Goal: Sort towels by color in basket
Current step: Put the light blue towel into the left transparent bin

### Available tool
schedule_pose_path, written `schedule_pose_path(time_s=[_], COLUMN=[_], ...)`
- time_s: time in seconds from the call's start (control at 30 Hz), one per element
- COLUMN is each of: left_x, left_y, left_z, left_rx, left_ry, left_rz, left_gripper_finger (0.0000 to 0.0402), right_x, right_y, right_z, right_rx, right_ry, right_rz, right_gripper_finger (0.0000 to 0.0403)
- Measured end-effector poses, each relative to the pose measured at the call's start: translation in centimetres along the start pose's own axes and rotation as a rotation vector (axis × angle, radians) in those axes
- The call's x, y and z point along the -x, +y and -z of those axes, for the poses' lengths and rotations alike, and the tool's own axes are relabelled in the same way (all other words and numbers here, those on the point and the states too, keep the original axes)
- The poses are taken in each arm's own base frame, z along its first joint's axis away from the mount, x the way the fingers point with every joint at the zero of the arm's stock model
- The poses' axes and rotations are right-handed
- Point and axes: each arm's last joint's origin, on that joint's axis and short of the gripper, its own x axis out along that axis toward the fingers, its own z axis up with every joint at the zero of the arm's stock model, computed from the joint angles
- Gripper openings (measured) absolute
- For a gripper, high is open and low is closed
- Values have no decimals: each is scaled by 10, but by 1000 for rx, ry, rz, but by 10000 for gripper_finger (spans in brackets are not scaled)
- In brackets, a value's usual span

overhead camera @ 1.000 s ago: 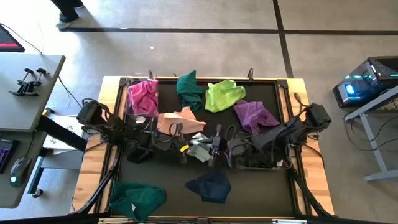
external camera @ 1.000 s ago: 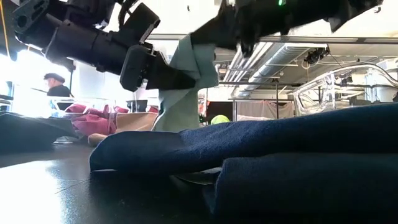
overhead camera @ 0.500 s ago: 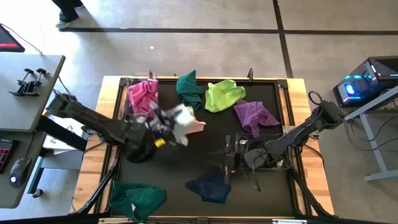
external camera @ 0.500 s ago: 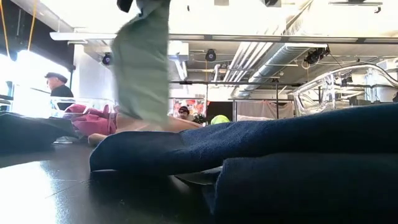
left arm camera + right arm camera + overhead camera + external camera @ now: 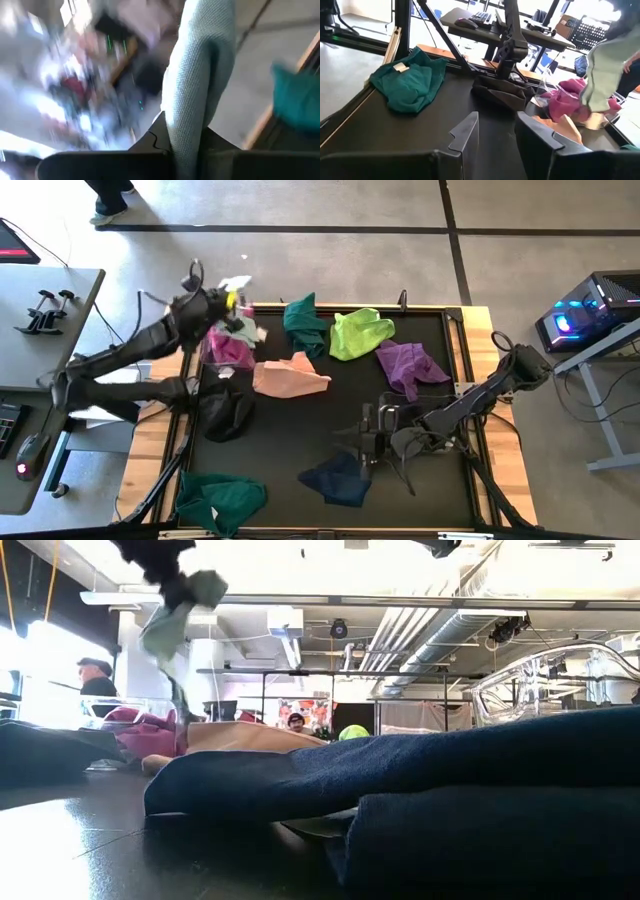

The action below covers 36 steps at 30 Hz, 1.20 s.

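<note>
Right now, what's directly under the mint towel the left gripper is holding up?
The mint towel hangs from the shut left gripper above the table's far left corner, over the magenta towel in a clear bin. The arm and hanging cloth cover part of the bin, so anything else inside can't be seen.

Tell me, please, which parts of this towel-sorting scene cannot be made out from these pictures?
- Left gripper: in the left wrist view the mint towel covers the finger gap, and the background is motion-blurred.
- Clear basket: in the high view the left arm and magenta towel hide most of it.
- Table beyond the navy towel: blocked in the low view.
- Right gripper: out of frame in the low view.
</note>
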Motion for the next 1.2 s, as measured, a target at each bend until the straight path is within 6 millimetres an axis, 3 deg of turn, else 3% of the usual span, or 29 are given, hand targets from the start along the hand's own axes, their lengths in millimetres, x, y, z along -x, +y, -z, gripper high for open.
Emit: schedule_pose_path(time_s=[0.17,0.37,0.63,0.83,1.0,1.2], left_x=[-31,-68,-120,-147,-153,-136], left_y=[2,-14,-63,-93,-86,-44], left_z=[38,63,96,118,106,73], left_rx=[198,405,375,387,417,438], left_ry=[218,459,784,926,919,934], left_rz=[184,325,472,488,479,478], left_gripper_finger=[6,6,12,58,122,182], right_x=[0,0,0,0,0,0], right_y=[0,0,0,0,0,0], right_z=[1,1,3,3,4,5], right_rx=[6,0,-11,-10,-7,-14], right_ry=[9,9,28,30,35,43], right_rz=[-1,-1,-3,-4,-4,-2], right_gripper_finger=[122,122,121,121,121,121])
